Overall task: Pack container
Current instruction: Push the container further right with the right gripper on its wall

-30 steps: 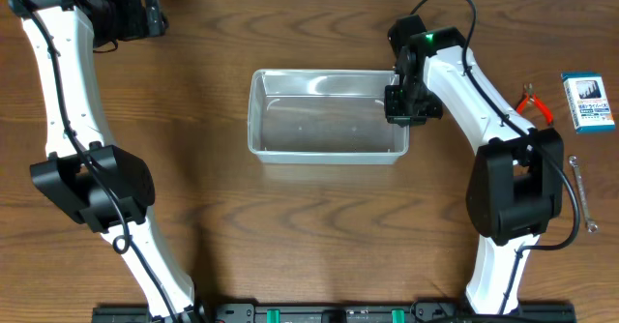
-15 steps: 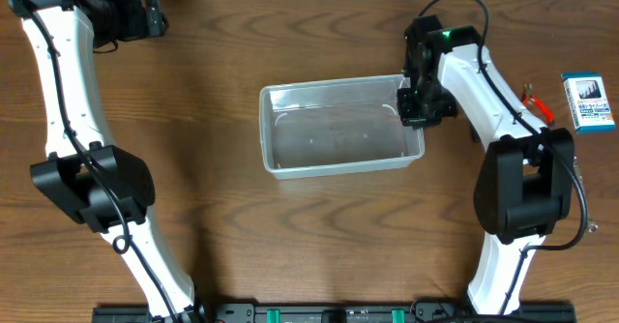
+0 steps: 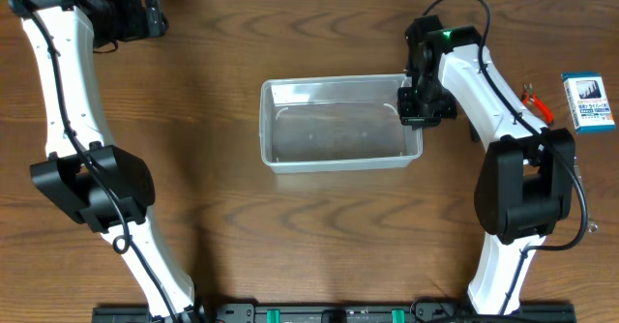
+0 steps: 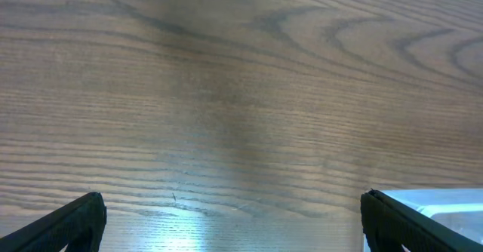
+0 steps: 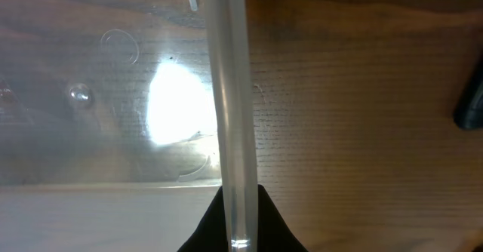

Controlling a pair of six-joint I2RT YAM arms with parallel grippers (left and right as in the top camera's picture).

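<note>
Overhead, the container (image 3: 334, 130), a clear rectangular bin with rounded corners and a thin rim, lies a little right of the worktop's (image 3: 319, 236) middle, its long sides running left to right, and nothing lies inside it; the wood grain shows through its floor. Whether its base sits flat on the wood cannot be told. The right tool (image 3: 414, 105) is at the bin's right short end, about midway along it, clenched on that wall. The right wrist view confirms this: the pale rim of the container (image 5: 226, 93) runs straight up the picture and disappears between the two dark fingers of the right tool (image 5: 240, 207), which close on it from either side, with the glossy bin floor to one side and bare wood to the other. Beyond that arm, near the worktop's right edge, lie red-handled pliers (image 3: 530, 101), a blue-and-white box (image 3: 588, 102) just beside them, and nearer the robot a slim metal wrench (image 3: 580, 192), all well apart from the bin. The left tool (image 3: 150, 18) hangs at the far left corner of the worktop, well away from everything else; in the left wrist view the left tool (image 4: 234, 225) is released, its fingertips spread wide to the picture's lower corners, with only wood between them.
</note>
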